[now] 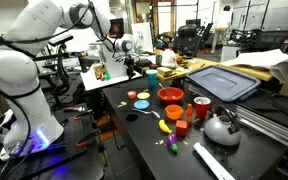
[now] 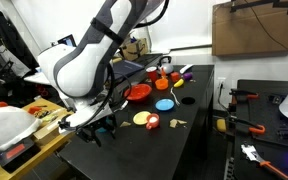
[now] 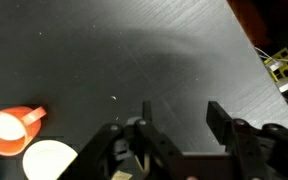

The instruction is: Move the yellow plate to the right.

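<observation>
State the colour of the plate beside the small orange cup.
The plate is yellow, clearest in an exterior view.

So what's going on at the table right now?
The arm's gripper hangs open and empty over the black table. The yellow plate lies flat just off to one side of it, not yet gripped, with an orange cup close beside it. A blue plate and a red bowl sit further along the table.

Table [image 2: 184, 145] is showing plain black. Plate [image 2: 141, 119] is presenting yellow, neighbouring dish [image 2: 164, 104] blue, bowl [image 2: 137, 92] red, cup [image 3: 9, 125] orange. Kettle [image 1: 221, 128] is reading silver; arm [image 1: 24, 70] white.
</observation>
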`<state>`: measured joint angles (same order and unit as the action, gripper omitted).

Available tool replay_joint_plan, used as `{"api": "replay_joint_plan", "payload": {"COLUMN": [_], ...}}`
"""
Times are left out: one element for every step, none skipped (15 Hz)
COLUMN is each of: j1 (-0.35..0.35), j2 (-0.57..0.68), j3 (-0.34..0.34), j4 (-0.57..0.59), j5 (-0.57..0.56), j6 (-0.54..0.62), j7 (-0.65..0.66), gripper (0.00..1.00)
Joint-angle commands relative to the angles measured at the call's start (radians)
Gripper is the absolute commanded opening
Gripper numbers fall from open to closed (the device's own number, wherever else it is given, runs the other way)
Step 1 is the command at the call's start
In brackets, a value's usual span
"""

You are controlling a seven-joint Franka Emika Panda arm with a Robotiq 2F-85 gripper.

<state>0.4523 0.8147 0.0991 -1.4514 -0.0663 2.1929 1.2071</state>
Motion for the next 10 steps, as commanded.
{"api": "replay_joint_plan", "payload": {"j1": [0.001,0.003,0.005,0.008,0.008,0.009,0.003,0.0,-0.004,-0.005], "j2": [-0.022,-0.029,-0.031,-0.032,-0.034,-0.034,-0.034,-0.037,-0.041,-0.045], "j3": [-0.036,-0.051,-0.063,-0.076,-0.086,-0.094,-0.096,-0.1,-0.102,-0.106], "j4": [-0.019,-0.025,-0.028,-0.027,-0.029,-0.028,-0.031,-0.04,-0.048,-0.058], "j5": [0.015,0.003,-0.005,-0.019,-0.032,-0.04,-0.044,-0.051,-0.053,-0.056], "j6": [0.007,0.002,-0.003,-0.012,-0.022,-0.034,-0.04,-0.047,-0.049,-0.051], "j7": [0.038,0.039,0.037,0.033,0.023,0.025,0.014,0.012,0.01,0.013], "gripper": [0.29,0.2,0.14,0.2,0.48,0.45,0.47,0.53,0.62,0.68]}}
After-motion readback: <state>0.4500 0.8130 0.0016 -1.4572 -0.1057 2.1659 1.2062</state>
